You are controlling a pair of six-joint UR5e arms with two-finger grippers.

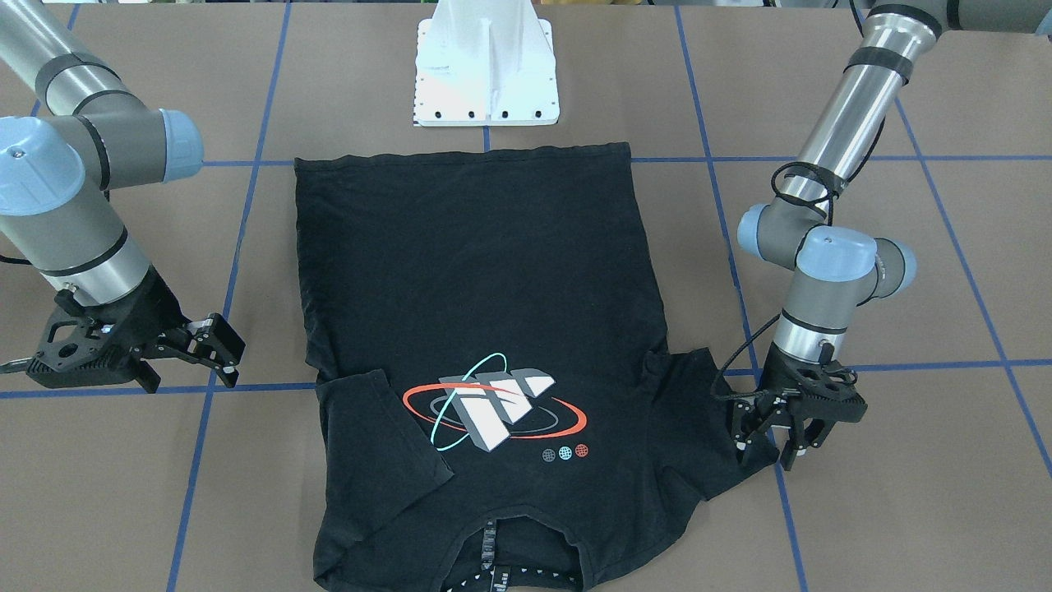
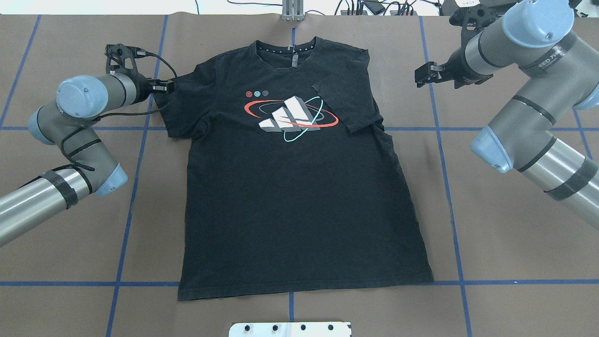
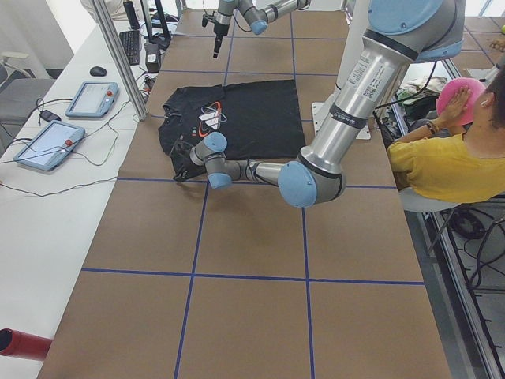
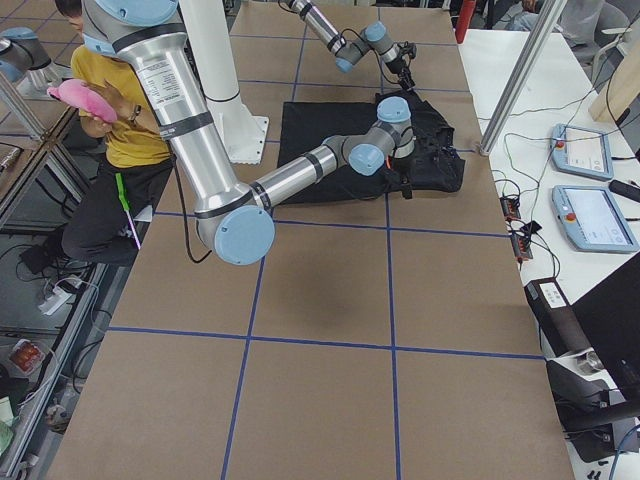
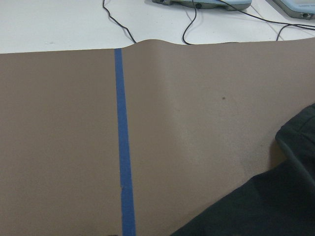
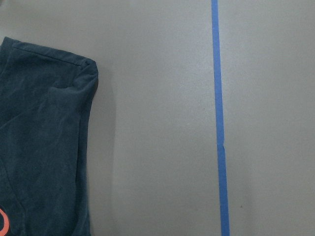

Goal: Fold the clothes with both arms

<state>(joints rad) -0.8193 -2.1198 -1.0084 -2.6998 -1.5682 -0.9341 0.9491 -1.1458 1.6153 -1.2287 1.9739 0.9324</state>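
The black T-shirt point(image 1: 477, 271) lies flat with its graphic point(image 2: 290, 114) up and its collar far from the robot's base. One sleeve point(image 2: 346, 100) is folded in over the chest, on my right arm's side. My left gripper point(image 1: 768, 436) is low at the outer edge of the other sleeve point(image 1: 707, 411), jaws apart, the sleeve corner between the fingers; it also shows in the overhead view point(image 2: 164, 86). My right gripper point(image 1: 226, 352) is open and empty, off the shirt beside the folded sleeve. The right wrist view shows the shirt's edge point(image 6: 44, 147).
The white base block point(image 1: 485, 74) stands beyond the shirt's hem. Blue tape lines point(image 2: 444, 154) cross the brown table cover. Tablets point(image 3: 91, 99) and cables lie on the white side bench. A person in yellow point(image 3: 442, 158) sits behind the robot.
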